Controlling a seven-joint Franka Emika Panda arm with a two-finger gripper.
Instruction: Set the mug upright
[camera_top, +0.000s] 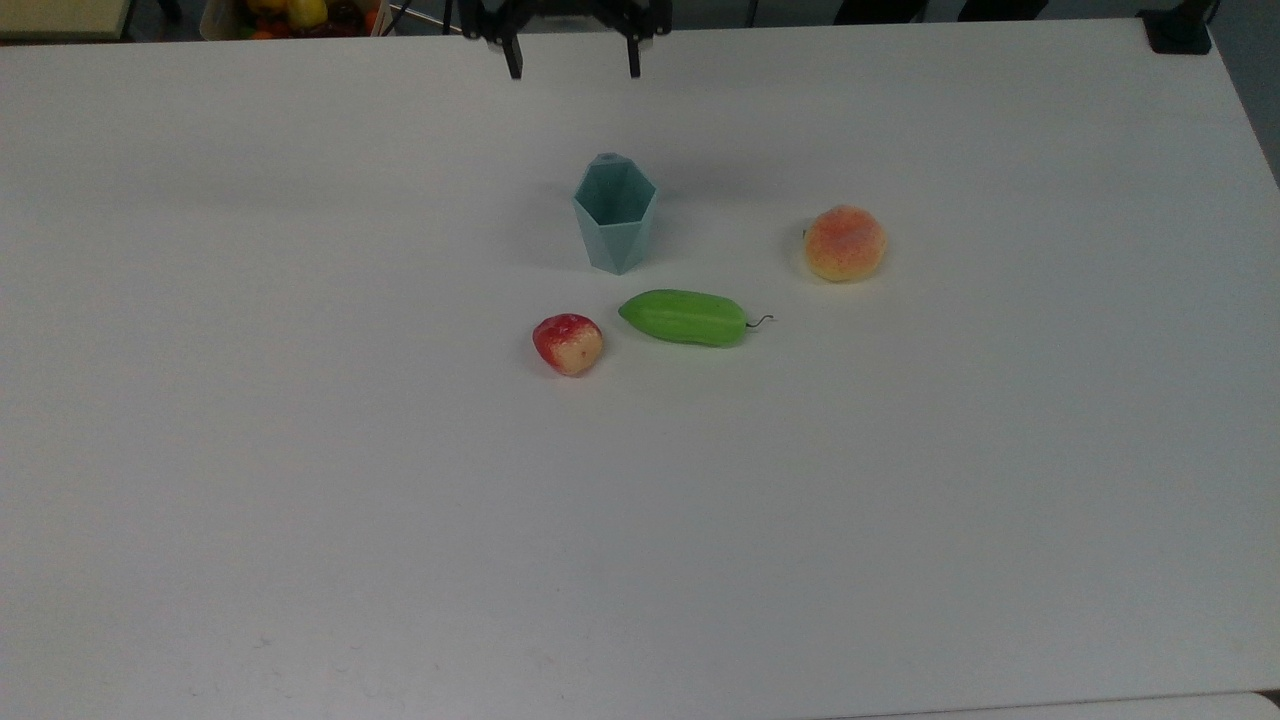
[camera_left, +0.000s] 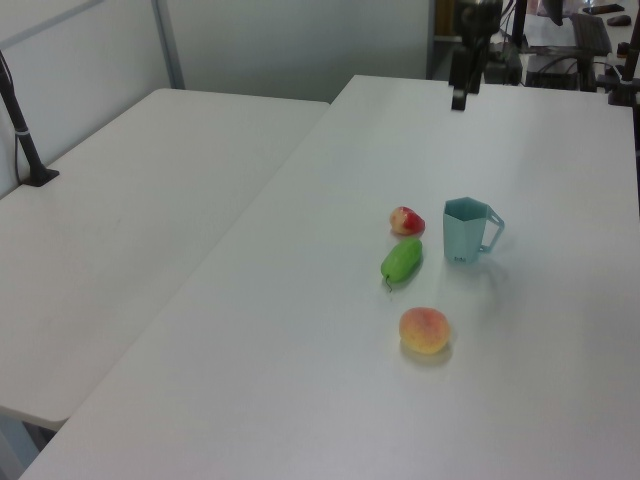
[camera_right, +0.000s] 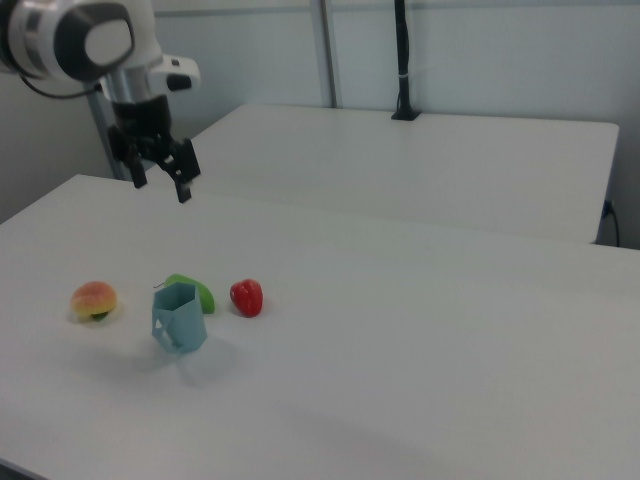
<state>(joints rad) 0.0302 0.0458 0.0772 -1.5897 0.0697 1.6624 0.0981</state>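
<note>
The pale blue-teal faceted mug (camera_top: 614, 222) (camera_left: 464, 231) (camera_right: 179, 318) stands upright on the white table (camera_top: 400, 500), its hexagonal rim facing up and its handle on the left view's right. Nothing touches it. My gripper (camera_top: 574, 68) (camera_right: 162, 184) hangs high above the table, well away from the mug and toward the top view's upper edge. Its two black fingers are spread wide with nothing between them. In the left view the gripper (camera_left: 459, 95) appears far behind the mug.
A red-and-yellow fruit (camera_top: 567, 343), a green fruit (camera_top: 685, 317) and a peach (camera_top: 845, 243) lie close to the mug. A second white table (camera_left: 130, 200) stands alongside. A bin of fruit (camera_top: 300, 15) sits beyond the table's far edge.
</note>
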